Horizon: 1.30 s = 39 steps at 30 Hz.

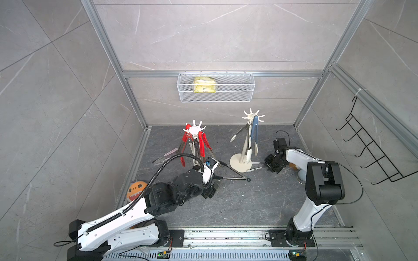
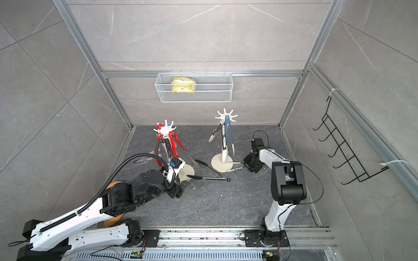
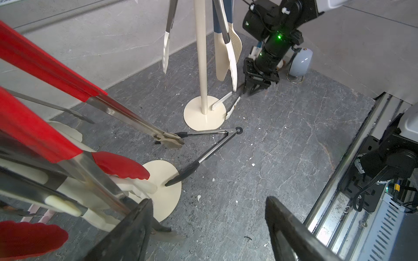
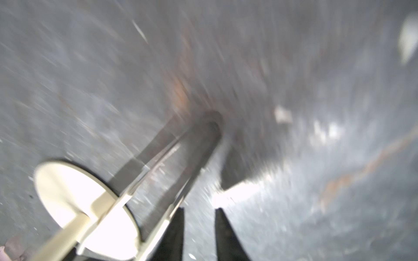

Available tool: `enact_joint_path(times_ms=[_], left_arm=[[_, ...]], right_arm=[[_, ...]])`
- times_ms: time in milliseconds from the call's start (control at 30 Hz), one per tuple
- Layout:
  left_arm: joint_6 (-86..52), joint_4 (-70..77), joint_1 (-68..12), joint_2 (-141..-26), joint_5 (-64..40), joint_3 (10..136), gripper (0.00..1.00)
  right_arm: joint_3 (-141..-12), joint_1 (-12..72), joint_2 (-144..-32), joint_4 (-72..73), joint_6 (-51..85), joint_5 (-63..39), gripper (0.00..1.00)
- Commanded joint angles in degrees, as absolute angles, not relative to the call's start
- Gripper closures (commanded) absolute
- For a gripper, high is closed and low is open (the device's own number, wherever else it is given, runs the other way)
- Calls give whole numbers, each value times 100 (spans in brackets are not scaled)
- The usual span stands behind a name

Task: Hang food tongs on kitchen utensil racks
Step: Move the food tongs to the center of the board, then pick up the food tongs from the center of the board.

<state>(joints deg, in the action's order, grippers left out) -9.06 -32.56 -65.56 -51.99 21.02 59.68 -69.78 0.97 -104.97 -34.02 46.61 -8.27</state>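
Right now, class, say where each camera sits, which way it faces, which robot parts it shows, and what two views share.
Top views: high above the metal front rail, looking down on the dark stone floor; left arm and right arm show in both.
Left wrist: low beside hanging red-handled steel tongs, facing the cream rack stand and right arm; own left fingers wide apart.
Right wrist: near the floor, blurred; own right fingers parted beside cream-tipped steel tongs.
Shared: both wrist views show that stand's round base.

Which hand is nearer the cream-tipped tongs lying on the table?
Right. The right hand sits at the handle end of the cream-tipped tongs; the left hand is away beside the stand holding red tongs.
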Motion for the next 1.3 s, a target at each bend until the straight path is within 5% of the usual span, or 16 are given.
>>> enact_joint_path(times_ms=[0, 233, 933, 1100, 1267], left_arm=[[-973, -3307, -6539, -5047, 2165, 6080, 20], [-934, -3332, -6540, -5010, 2114, 6074, 20], [-1369, -3642, -6546, -4482, 2083, 5900, 21], [-1366, -3647, -6545, -4489, 2095, 5871, 21], [-1367, -3673, -6541, -4535, 2146, 5899, 22]], right_arm=[[-7363, 80, -10501, -3833, 4503, -599, 65], [-6247, 174, -9315, -3734, 4782, -1060, 51], [-7316, 610, -10875, -3684, 5642, -630, 52], [-7514, 633, -11205, -3866, 5538, -632, 57], [-7542, 654, -11352, -3837, 5545, -568, 73]])
